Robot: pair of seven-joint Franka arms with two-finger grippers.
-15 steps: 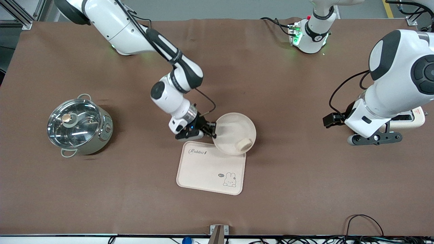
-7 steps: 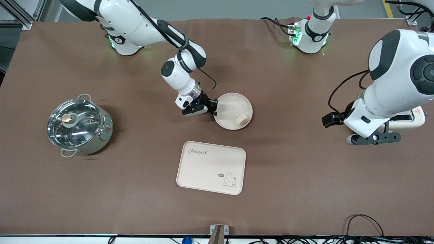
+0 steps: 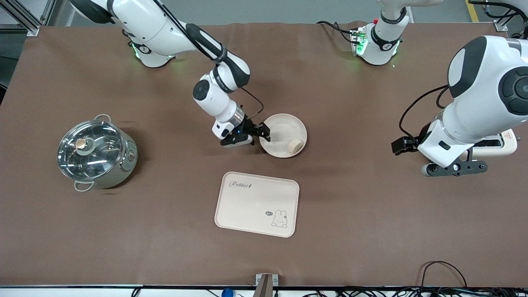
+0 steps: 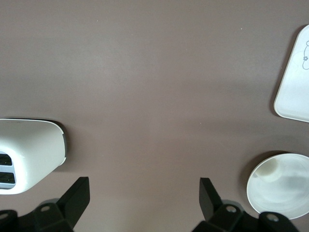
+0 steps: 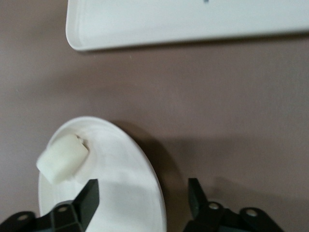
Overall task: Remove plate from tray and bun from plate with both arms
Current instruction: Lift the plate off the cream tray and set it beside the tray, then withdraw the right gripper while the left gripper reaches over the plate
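Counted on the brown table: one plate (image 3: pixel 284 130) at frame centre, carrying one bun (image 3: pixel 295 144); one rabbit tray (image 3: pixel 256 204) lower centre; one lidded steel pot (image 3: pixel 96 152) at mid-left; one white toaster (image 3: pixel 497 145) at the right edge. Two white robot arms, two black grippers: right gripper (image 3: pixel 260 134), left gripper (image 3: pixel 455 168).
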